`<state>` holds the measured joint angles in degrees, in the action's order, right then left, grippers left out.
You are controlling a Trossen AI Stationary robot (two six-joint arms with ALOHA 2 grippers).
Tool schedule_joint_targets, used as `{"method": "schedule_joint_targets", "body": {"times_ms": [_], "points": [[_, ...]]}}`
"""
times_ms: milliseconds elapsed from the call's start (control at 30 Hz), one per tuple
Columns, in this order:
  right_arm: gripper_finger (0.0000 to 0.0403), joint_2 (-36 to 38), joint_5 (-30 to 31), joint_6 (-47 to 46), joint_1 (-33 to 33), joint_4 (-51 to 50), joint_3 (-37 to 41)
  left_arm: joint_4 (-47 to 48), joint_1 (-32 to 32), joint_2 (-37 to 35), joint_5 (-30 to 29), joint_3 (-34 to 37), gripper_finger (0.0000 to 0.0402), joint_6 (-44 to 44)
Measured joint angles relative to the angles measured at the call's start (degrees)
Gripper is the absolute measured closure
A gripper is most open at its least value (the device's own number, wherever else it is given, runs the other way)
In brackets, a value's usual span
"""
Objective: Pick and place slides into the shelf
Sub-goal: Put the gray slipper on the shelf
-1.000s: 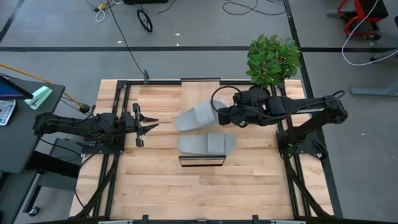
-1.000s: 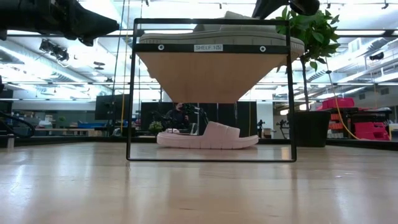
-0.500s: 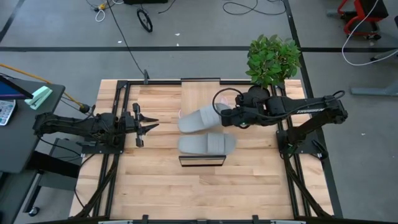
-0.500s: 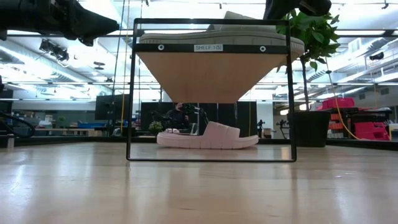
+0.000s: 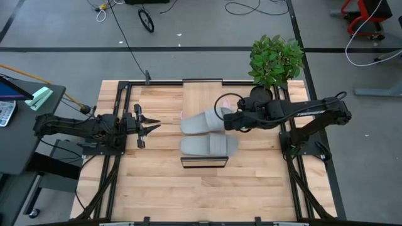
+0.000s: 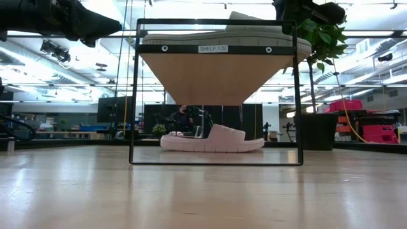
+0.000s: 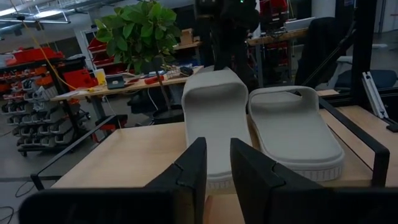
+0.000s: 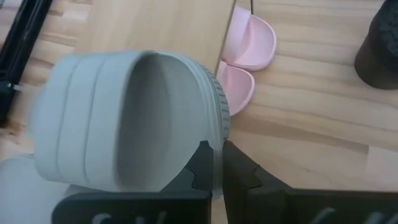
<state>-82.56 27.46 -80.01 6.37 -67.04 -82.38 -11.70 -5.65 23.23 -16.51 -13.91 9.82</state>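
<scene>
On the wooden table (image 5: 157,182), the shelf (image 5: 202,94) with its light plank top carries two grey slides side by side; below it, on the tabletop, lie the two pink slides (image 8: 249,56), one showing in the low view under the plank; a potted plant (image 5: 275,59) stands at the far right corner. We see the right gripper (image 5: 228,119) pinching the rim of the farther grey slide (image 5: 201,122), fingers pressed onto its edge, the sandal lying over the plank just beside the nearer grey slide (image 5: 209,145); whether it rests fully on the wood we cannot tell. The left gripper (image 5: 151,127) waits near the table's left edge, well apart from the shelf, its fingers only narrowly parted and holding nothing. We judge the step to be setting this slide down; to do it well we would lower it flat and parallel to its partner, keep its whole sole on the plank, let go only once it is seated, then draw back without dragging it.
</scene>
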Motion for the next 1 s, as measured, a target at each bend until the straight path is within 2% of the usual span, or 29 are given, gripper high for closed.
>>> {"method": "schedule_joint_targets", "body": {"times_ms": [367, 1000], "points": [[0.0388, 0.0, -1.3, -1.2, 0.0, 2.2, 4.0, 0.0, 0.0, 0.0, 0.0, 0.0, 0.0326, 0.0], [0.0386, 0.0, -1.9, -1.0, 0.0, 2.4, 4.1, 0.6, 1.0, 0.0, 0.0, 0.0, 0.0324, -0.1]]}}
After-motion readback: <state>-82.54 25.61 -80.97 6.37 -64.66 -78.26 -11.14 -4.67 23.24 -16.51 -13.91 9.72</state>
